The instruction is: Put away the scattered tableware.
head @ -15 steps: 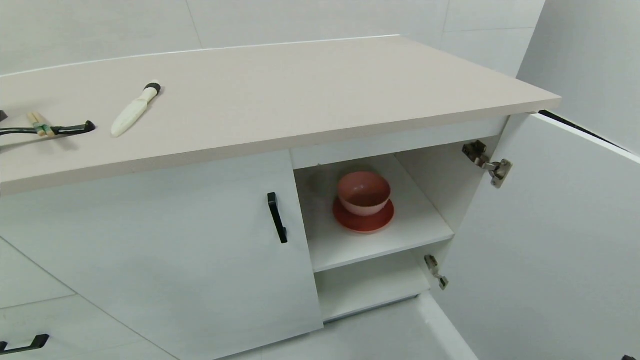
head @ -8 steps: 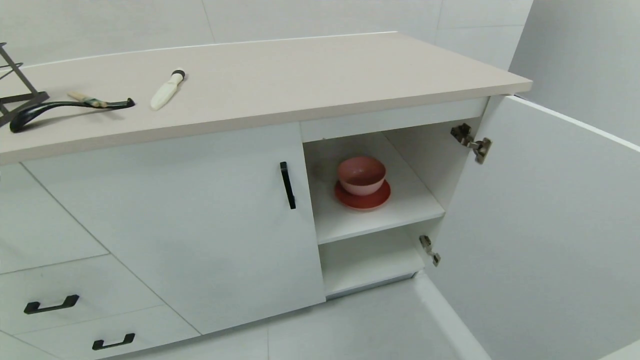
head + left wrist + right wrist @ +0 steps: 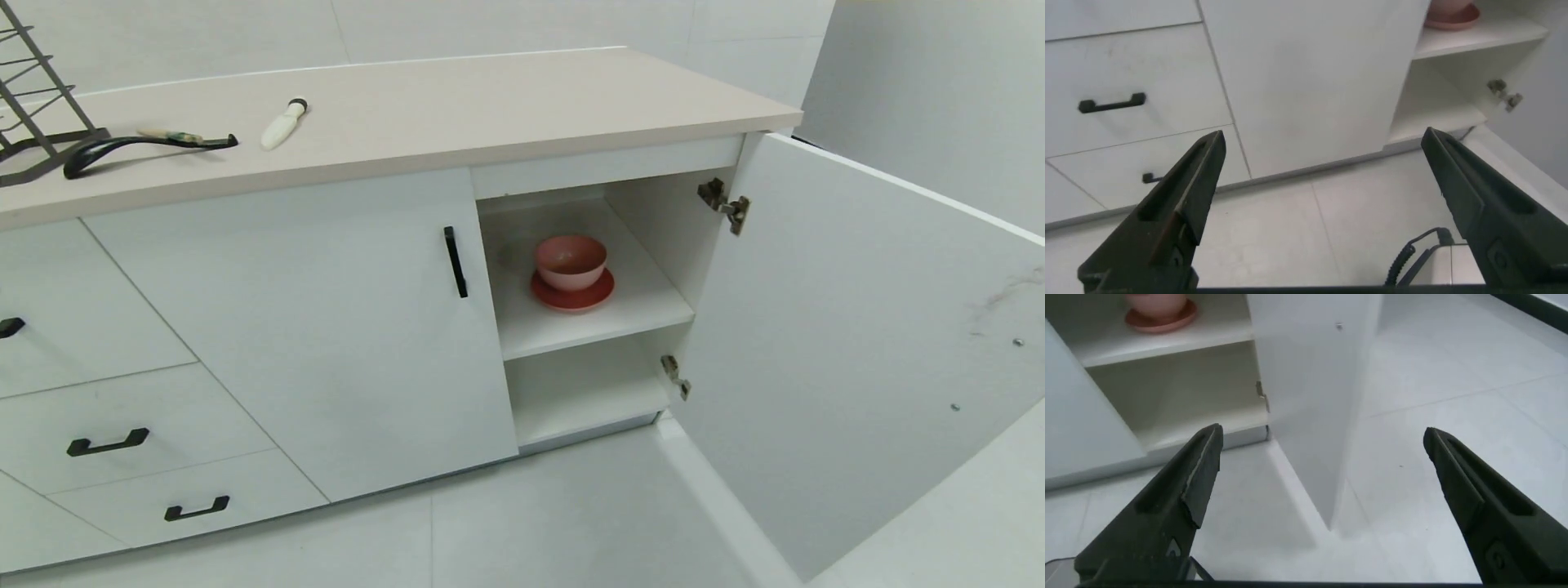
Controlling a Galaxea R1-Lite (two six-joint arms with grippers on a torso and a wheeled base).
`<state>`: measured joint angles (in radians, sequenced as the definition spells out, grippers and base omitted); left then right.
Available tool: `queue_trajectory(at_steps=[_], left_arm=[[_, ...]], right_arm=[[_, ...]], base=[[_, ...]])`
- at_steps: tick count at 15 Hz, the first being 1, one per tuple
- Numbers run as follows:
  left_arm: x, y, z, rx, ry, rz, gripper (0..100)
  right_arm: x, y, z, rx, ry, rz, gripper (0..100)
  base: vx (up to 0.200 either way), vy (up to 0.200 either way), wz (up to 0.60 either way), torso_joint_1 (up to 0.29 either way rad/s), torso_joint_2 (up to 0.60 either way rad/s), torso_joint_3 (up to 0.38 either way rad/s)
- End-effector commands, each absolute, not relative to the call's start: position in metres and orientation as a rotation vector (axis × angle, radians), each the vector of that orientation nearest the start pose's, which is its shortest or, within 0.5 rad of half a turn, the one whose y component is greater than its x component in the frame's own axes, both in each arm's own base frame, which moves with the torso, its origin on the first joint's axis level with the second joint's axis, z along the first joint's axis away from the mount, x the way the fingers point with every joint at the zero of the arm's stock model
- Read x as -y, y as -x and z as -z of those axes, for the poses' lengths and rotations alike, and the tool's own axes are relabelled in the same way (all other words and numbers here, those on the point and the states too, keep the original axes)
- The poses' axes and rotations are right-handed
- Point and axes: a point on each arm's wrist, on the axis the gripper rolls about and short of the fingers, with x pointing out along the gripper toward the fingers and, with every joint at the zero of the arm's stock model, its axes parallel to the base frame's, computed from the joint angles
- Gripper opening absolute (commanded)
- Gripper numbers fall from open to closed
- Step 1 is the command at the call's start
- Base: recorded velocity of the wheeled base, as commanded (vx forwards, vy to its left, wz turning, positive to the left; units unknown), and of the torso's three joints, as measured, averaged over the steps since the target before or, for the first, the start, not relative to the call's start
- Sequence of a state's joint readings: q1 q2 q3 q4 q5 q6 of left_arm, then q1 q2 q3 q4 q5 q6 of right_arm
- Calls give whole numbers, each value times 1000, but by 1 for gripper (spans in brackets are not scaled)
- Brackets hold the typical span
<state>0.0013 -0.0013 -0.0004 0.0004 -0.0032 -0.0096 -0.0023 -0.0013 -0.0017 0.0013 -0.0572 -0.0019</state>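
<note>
Cupboard shelf (image 3: 563,331): one bowl (image 3: 570,261), one plate (image 3: 573,300)

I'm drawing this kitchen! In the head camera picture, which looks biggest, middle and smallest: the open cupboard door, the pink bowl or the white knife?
1. open cupboard door, by far the biggest
2. pink bowl
3. white knife, short and thin here; it lies farther back, so it may look smaller than it is.

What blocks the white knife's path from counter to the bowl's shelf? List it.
Nothing visible: the knife lies free on the counter, the right door stands wide open, and the shelf has bare room beside the bowl.
</note>
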Motion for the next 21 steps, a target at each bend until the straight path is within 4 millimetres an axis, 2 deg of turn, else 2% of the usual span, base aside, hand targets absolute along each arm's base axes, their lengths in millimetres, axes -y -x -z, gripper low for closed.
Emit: queue_trajectory(at_steps=[1,7,14,20,21], left_arm=[[0,23,-75,0,11,2,100],[0,23,-75,0,8,-6,100],[0,23,-75,0,8,-8,100],[0,23,-76,2,5,-8,100],[0,23,-76,2,6,-8,100]], right_arm=[[1,23,-75,-5,2,61,100],[1,23,-76,0,5,55,100],[1,23,-76,0,3,55,100],[1,23,-76,0,5,55,100],[1,23,-76,0,5,55,100]], base=[[0,-200,0,2,7,2],[0,-33,0,0,0,0],[-200,-200,0,6,1,2],[0,-200,0,0,-1,1],[200,-200,0,7,2,2]])
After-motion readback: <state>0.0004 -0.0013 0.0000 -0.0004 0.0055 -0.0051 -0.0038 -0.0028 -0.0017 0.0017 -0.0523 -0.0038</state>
